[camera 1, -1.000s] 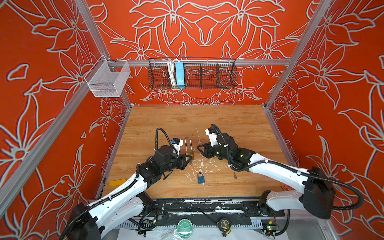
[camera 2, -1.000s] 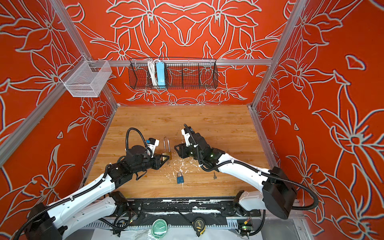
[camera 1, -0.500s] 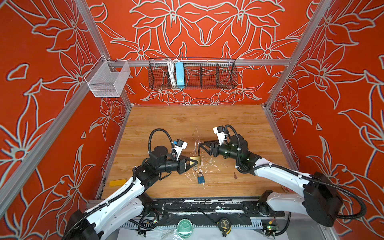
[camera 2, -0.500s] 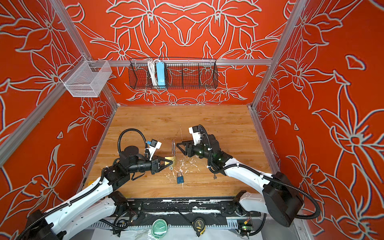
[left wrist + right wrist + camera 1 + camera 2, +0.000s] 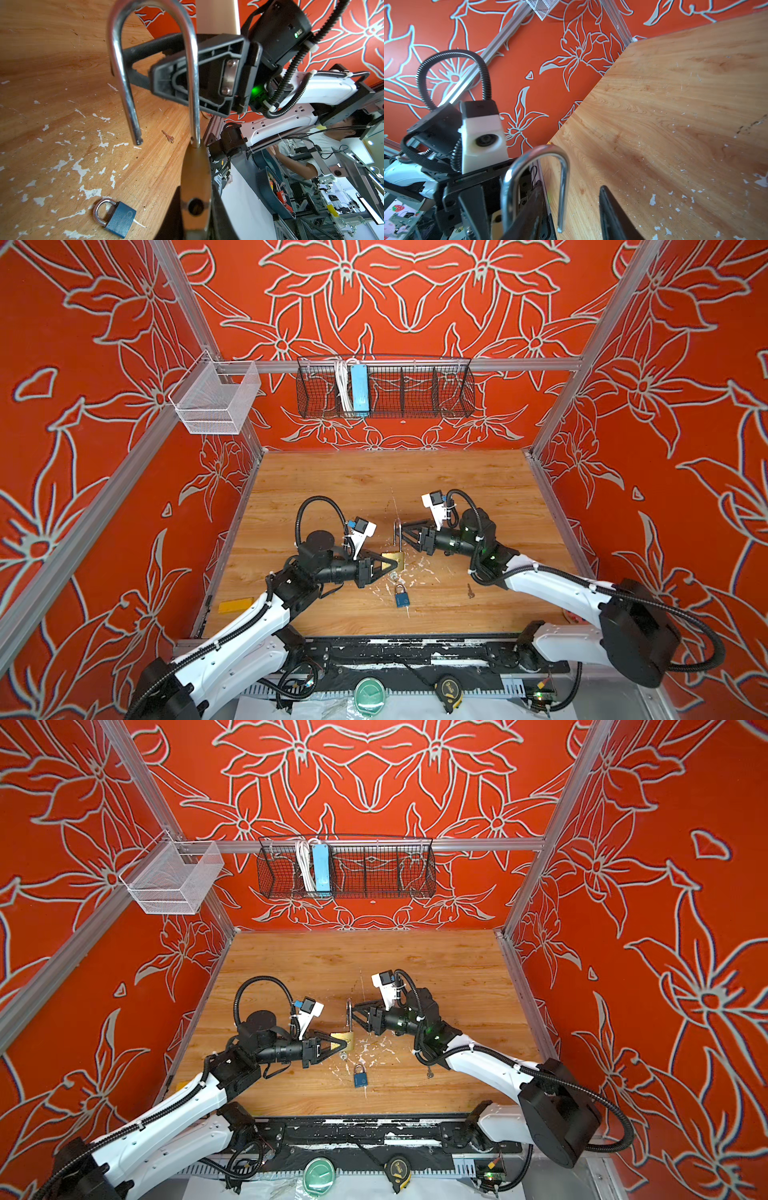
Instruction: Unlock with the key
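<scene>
My left gripper (image 5: 392,566) (image 5: 344,1045) (image 5: 196,207) is shut on the body of a brass padlock (image 5: 394,559) (image 5: 345,1039) (image 5: 195,166). It holds the padlock above the table with a narrow side facing the left wrist camera. The long steel shackle (image 5: 397,533) (image 5: 193,83) (image 5: 546,149) stands open, its free leg out of the body. My right gripper (image 5: 402,533) (image 5: 355,1013) (image 5: 570,185) is open, and that free leg hangs between its fingers. The small key (image 5: 470,591) (image 5: 430,1074) (image 5: 168,137) lies loose on the wood, to the right of both grippers.
A blue padlock (image 5: 401,596) (image 5: 360,1076) (image 5: 117,218), shackle closed, lies on the table just in front of the brass one. A yellow block (image 5: 235,605) sits at the front left edge. A black wire basket (image 5: 384,385) and a white mesh basket (image 5: 216,402) hang on the walls.
My left arm has swung the brass padlock right and toward the front. The right arm has turned toward it, so its fingers now straddle the shackle's free leg.
</scene>
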Robot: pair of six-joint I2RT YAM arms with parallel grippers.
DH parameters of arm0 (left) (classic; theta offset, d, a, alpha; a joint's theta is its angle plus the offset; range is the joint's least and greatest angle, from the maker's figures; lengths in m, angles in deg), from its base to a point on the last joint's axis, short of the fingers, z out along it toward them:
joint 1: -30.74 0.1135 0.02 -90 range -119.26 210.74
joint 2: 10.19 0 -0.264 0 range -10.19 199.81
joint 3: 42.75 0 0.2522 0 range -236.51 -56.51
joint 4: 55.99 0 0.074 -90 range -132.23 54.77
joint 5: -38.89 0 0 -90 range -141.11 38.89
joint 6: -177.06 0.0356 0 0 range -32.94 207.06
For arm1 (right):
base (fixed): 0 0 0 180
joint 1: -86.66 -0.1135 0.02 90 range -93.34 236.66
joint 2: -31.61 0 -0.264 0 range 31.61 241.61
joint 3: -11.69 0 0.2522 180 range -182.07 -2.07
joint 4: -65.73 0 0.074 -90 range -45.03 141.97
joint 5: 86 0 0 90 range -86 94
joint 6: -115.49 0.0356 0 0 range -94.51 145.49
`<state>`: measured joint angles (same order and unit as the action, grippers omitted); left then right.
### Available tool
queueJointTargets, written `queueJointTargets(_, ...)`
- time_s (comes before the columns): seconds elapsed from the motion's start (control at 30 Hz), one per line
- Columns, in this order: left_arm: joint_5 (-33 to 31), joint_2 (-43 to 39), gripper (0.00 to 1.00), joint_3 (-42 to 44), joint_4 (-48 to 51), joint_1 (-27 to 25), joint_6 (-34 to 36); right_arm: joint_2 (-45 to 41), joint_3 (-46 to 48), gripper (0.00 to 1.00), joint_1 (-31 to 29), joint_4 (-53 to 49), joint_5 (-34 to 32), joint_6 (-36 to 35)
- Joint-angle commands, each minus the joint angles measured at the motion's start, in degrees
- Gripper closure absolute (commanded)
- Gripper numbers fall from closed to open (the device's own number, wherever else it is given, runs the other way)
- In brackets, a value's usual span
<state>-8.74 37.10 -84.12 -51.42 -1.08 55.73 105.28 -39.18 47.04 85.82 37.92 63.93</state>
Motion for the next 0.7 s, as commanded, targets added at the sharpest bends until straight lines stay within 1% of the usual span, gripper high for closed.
queueJointTargets(0.0,2.8,-0.1,1.00,-1.0,-6.9,0.4,-0.4,1.2,-1.0,0.57,-0.1,3.8,2.7,1.8)
queueJointTargets(0.17,2.9,0.1,1.00,-1.0,-6.6,0.4,-0.1,1.9,-1.9,0.58,-0.1,4.2,3.4,1.9)
queueJointTargets(0.33,3.2,0.7,1.00,-0.9,-7.4,0.4,-0.4,2.4,-2.3,0.66,-0.1,3.8,3.3,2.0)
queueJointTargets(0.43,3.0,1.0,1.00,-0.9,-7.5,0.4,-0.5,2.5,-2.6,0.68,-0.1,2.7,2.8,1.8)
queueJointTargets(0.53,3.0,1.2,1.00,-1.1,-7.4,0.4,-0.4,2.7,-2.7,0.75,-0.2,2.6,2.8,1.8)
queueJointTargets(0.67,2.8,1.2,1.00,-1.2,-7.0,0.4,-0.5,2.6,-2.9,0.82,-0.2,2.5,2.7,1.5)
